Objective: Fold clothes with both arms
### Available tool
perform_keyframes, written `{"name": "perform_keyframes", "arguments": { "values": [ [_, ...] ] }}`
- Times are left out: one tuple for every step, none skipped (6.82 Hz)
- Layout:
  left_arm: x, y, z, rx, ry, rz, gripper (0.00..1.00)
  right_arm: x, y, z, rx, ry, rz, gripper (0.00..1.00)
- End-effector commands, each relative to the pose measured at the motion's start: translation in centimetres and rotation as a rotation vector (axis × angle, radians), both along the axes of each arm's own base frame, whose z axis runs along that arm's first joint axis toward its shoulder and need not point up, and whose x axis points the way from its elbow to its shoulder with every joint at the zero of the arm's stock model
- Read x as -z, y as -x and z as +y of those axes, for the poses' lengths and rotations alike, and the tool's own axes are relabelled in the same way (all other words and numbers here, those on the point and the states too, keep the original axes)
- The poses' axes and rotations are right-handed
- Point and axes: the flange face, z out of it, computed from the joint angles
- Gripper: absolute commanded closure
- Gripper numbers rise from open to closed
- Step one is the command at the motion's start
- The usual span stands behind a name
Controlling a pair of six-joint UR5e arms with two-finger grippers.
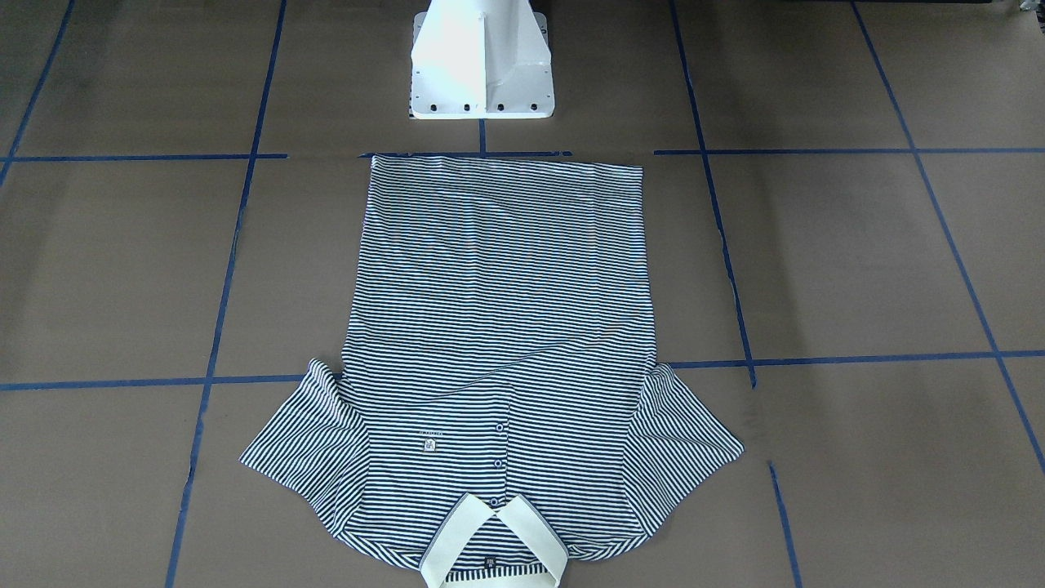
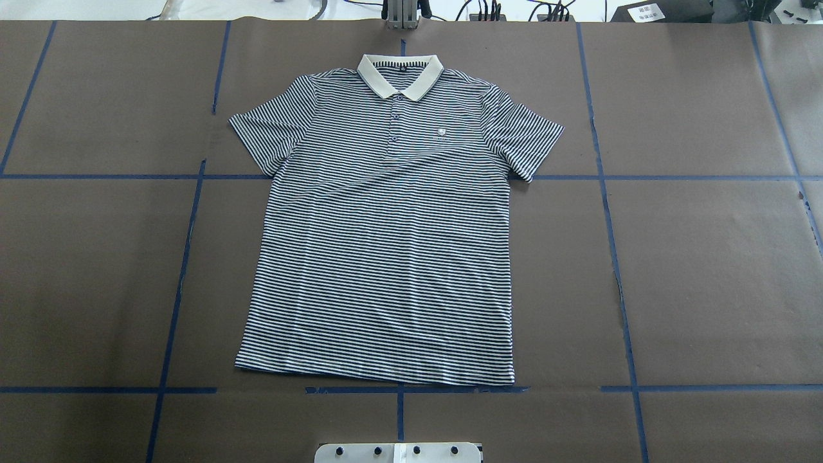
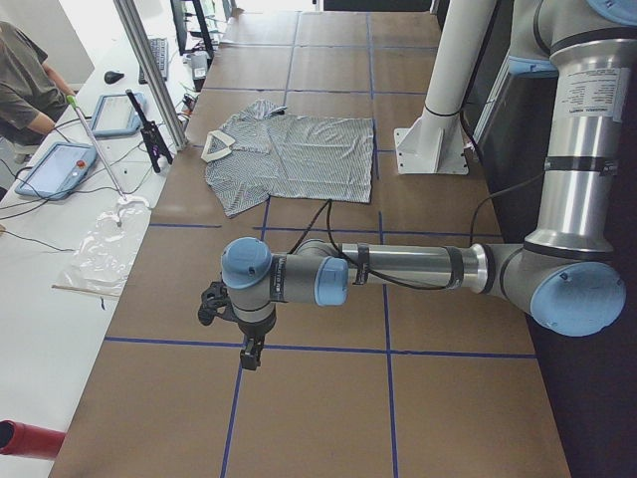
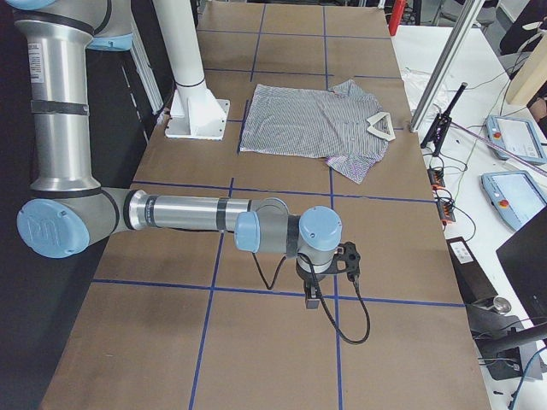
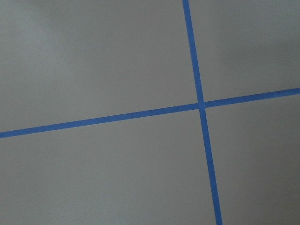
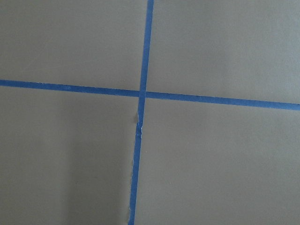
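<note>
The left end effector (image 3: 250,351) hangs low over a cross of blue tape (image 5: 200,104), well apart from the shirt (image 2: 379,257). I cannot tell if it is open or closed. Its wrist camera shows only brown cover and tape. The right end effector (image 4: 313,297) hangs the same way at the other end of the surface (image 2: 707,289). I cannot tell its state either. No cloth hangs from either one.

The shirt lies flat and face up in the middle, with both sleeves (image 2: 270,132) spread out. No fold is made yet.

What could go wrong? Both arms have a long way to reach in. If one end effector pinches only the top layer, the shirt may bunch up and not fold. If one arm pulls harder than the other, the cloth may slide and wrinkle. If they meet over the middle, they may bump.

There is lots of bare room on both sides of the shirt. The ends are tighter. The collar (image 2: 400,74) sits near the far edge, just by a metal post (image 2: 402,14). The hem (image 2: 376,373) lies near the white base (image 1: 482,65), so a fold that way has little room.
</note>
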Motion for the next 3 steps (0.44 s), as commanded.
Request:
{"name": "perform_keyframes", "arguments": {
  "values": [
    [0.1,-0.1,0.0,0.001,-0.001,0.005,0.00,0.7,0.2,-0.6,-0.019,0.010,-0.001,0.00],
    [0.5,-0.1,-0.3,0.005,-0.008,0.005,0.00,1.3,2.4,-1.5,0.007,0.012,0.000,0.00],
    [2.9,-0.3,-2.7,0.000,-0.057,-0.003,0.00,2.2,5.3,-3.2,0.063,-0.015,-0.001,0.00]
  ]
}}
